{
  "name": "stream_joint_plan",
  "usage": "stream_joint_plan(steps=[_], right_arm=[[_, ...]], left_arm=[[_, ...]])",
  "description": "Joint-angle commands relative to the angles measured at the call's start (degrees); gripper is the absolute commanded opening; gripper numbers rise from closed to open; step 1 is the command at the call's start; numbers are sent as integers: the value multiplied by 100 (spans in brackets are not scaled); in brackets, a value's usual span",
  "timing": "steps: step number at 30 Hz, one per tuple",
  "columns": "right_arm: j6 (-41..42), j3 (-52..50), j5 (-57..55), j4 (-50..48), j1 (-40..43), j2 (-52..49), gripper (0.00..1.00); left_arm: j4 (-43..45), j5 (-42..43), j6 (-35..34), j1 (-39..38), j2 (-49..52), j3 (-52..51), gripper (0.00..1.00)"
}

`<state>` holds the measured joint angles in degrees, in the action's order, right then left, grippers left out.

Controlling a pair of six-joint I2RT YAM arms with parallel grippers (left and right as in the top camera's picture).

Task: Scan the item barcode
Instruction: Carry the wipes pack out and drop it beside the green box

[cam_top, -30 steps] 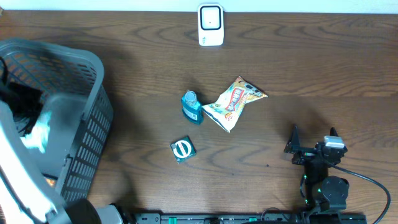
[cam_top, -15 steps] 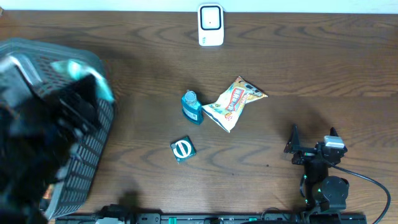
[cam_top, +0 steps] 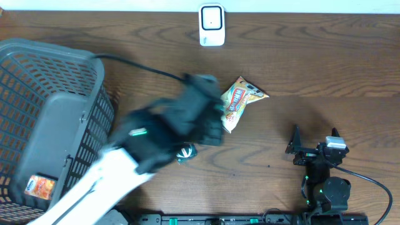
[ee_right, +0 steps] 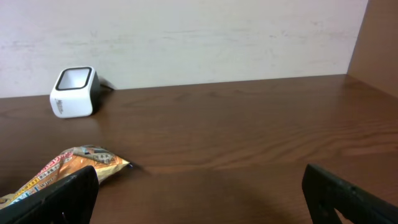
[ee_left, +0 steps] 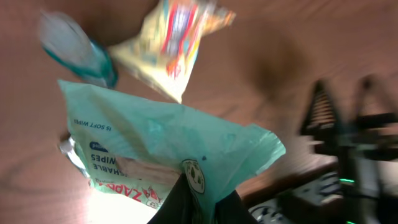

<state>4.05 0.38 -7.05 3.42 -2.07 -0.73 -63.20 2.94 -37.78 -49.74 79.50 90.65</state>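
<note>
Now that it has swung out of the basket (cam_top: 94,69), the left pincer (ee_left: 198,200) is carrying the wipes pack (ee_left: 161,140), clamped tight, above the middle of the desk (cam_top: 325,69); the right pincer (cam_top: 314,141) is idling open.

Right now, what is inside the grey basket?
One small orange packet lies in a corner of the basket. The rest of its floor looks bare. The left arm covers the basket's near right edge, so that part cannot be seen.

Left arm (cam_top: 169,125) a motion blur over the bottle (ee_left: 74,48); wipes pack (ee_left: 161,143) cropped by the wrist view's lower edge.
</note>
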Motion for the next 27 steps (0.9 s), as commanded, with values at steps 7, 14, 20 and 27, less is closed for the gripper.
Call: stream_joint_plan(steps=[7,14,20,27], right_arm=[[-50,-7,13,24,-61,24,99],[-50,-7,13,24,-61,24,99],[-50,-7,13,24,-61,24,99],[-50,-7,13,24,-61,24,99]], left_arm=[[-297,-1545,-1237,-931,1582,-122,7],[170,-1585,-1510,-1156,2747,-146,7],[352,-1589,-1655,-1163,3279,-146,7],[286,-1585,-1655,-1163,3123,-131,57]])
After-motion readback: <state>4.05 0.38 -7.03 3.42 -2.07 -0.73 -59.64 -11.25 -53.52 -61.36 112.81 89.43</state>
